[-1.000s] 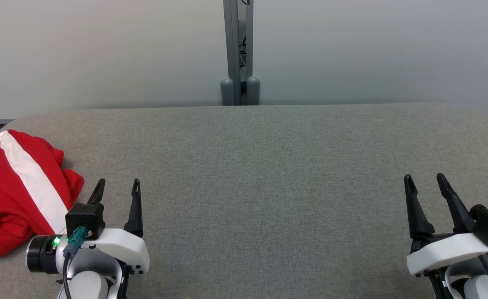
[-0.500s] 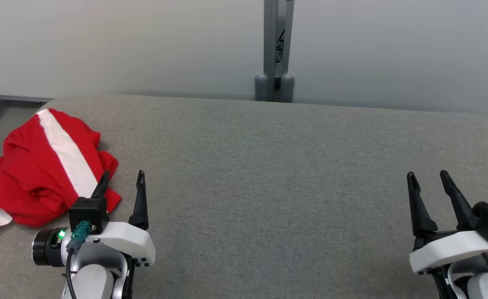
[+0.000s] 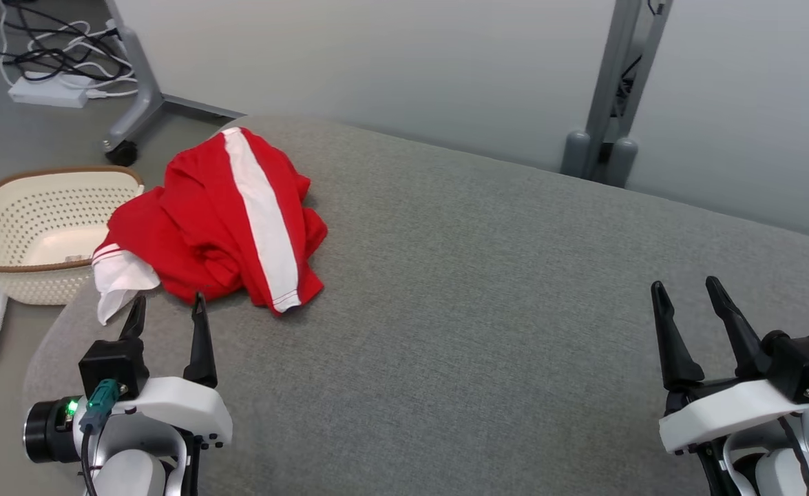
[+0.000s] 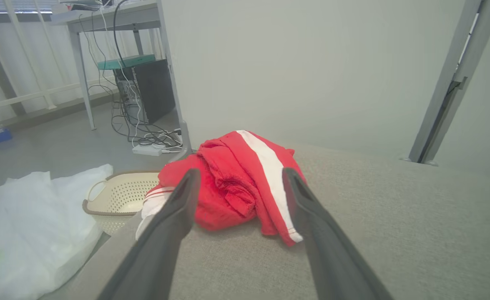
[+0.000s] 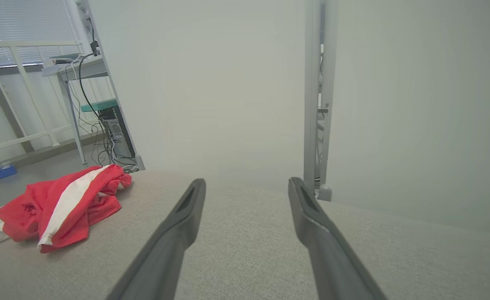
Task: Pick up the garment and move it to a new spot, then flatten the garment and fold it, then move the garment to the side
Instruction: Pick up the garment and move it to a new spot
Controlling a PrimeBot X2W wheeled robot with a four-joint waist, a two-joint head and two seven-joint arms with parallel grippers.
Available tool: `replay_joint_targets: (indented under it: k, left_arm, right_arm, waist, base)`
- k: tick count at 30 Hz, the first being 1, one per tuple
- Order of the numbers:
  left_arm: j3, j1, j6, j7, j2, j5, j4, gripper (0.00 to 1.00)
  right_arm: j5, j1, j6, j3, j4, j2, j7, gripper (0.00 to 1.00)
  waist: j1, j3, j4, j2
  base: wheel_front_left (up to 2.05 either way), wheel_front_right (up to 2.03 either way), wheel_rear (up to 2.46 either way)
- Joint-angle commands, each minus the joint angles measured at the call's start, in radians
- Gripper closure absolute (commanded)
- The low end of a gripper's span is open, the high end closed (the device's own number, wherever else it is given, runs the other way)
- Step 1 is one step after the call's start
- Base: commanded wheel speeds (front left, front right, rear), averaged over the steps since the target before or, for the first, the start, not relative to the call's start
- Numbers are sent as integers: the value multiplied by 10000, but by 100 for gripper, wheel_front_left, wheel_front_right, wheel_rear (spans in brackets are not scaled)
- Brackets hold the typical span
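Both claws stand wide with nothing between their fingers. At the worktop's near left corner the left claw hovers low, its two dark fingers pointing toward the far left corner. At the near right edge the right claw hangs over bare grey fabric, well apart from anything else.

Just beyond the left claw's tips lies the garment, red with a broad white stripe. It is crumpled in a heap against the worktop's left edge, closer to the far left corner than to the near one, and a white part of it droops over that edge. The left claw's tips seem to stop just short of the cloth. In the head view, though, the outer tip sits so close to the white part that contact cannot be ruled out. The left wrist view shows the heap framed between the two fingers, with a strip of bare worktop before it.

Off the left edge, on the floor, a cream perforated basket with a brown rim stands beside the drooping part. A white plastic bag lies nearer than the basket. Farther still, a white power strip lies on the floor, and a grey post rises behind the worktop's far edge against a pale wall.
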Motion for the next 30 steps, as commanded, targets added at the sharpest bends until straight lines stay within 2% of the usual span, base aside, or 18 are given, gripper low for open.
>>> replay_joint_targets:
  k: [1,10,30]
  left_arm:
    - [60,100,60,-20,20,-78,-19,0]
    - [300,495,313,-9,235,-197,-316,0]
    - [98,391,493,152,166,-299,-591,0]
  right_arm:
    - [41,34,22,67,-44,-31,-39,0]
    - [29,159,22,242,-166,73,34,0]
    - [-28,136,22,136,-353,58,163,0]
  waist:
    - [0,-81,465,0]
    - [0,-202,964,0]
    - [0,-103,887,0]
  base:
    - [0,0,0]
    - [0,0,0]
    - [0,0,0]
